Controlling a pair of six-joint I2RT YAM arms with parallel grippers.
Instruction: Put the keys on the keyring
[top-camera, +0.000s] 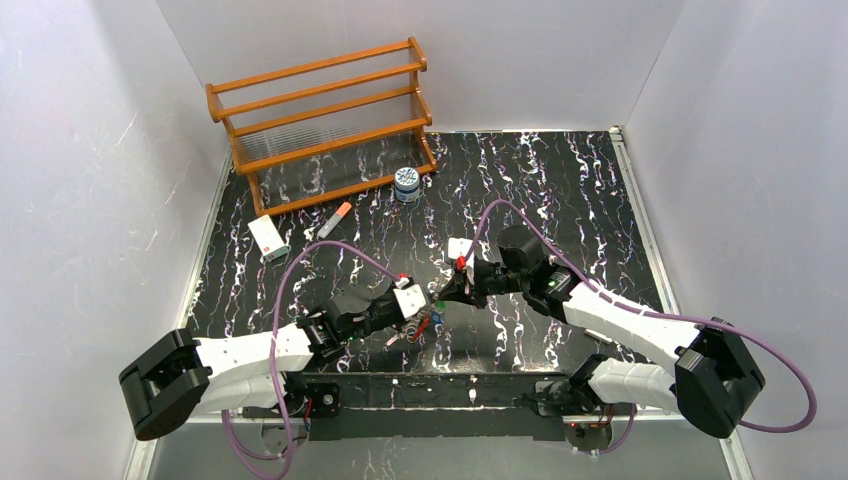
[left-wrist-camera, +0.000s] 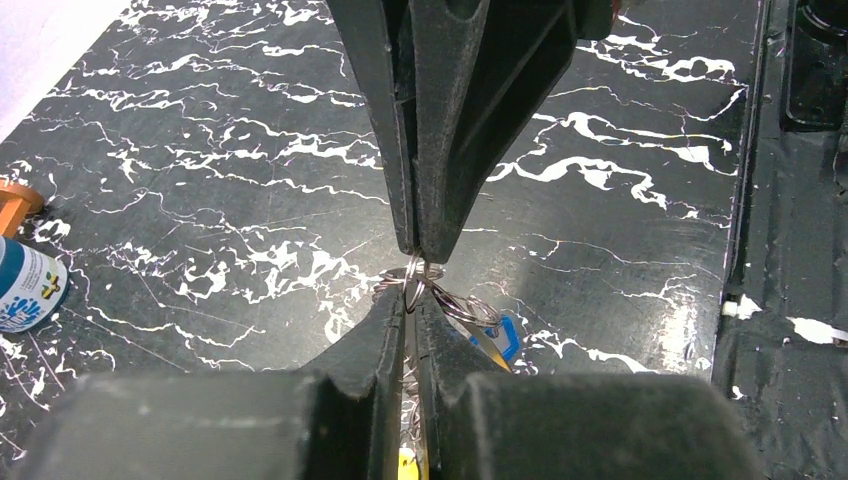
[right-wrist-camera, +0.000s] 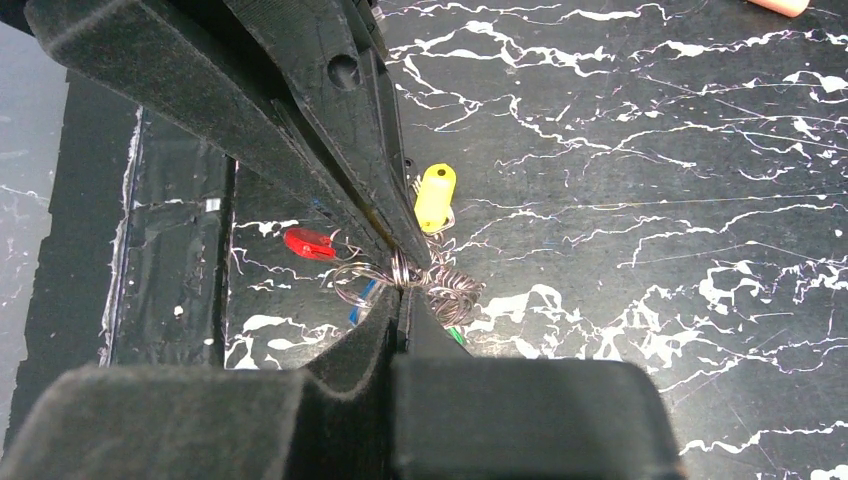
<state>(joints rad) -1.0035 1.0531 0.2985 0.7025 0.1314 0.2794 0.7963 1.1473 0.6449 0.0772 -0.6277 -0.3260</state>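
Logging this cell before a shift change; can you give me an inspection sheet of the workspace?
Surface: black white-veined marble-pattern tabletop.
Job's things: thin silver wire rings bunched with small yellow-headed key, red-headed key, blue-headed key.
Clutter: round blue-white jar, orange-tipped grey marker, small white box.
Grippers: left pincer and right pincer both shut on the rings.
Cables: purple cables looping over both arms.
Surroundings: orange wooden rack, white walls.

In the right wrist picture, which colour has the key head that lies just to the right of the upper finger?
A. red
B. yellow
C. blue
B: the yellow key head lies just right of the upper finger of the right gripper, while the red key head is on its left.
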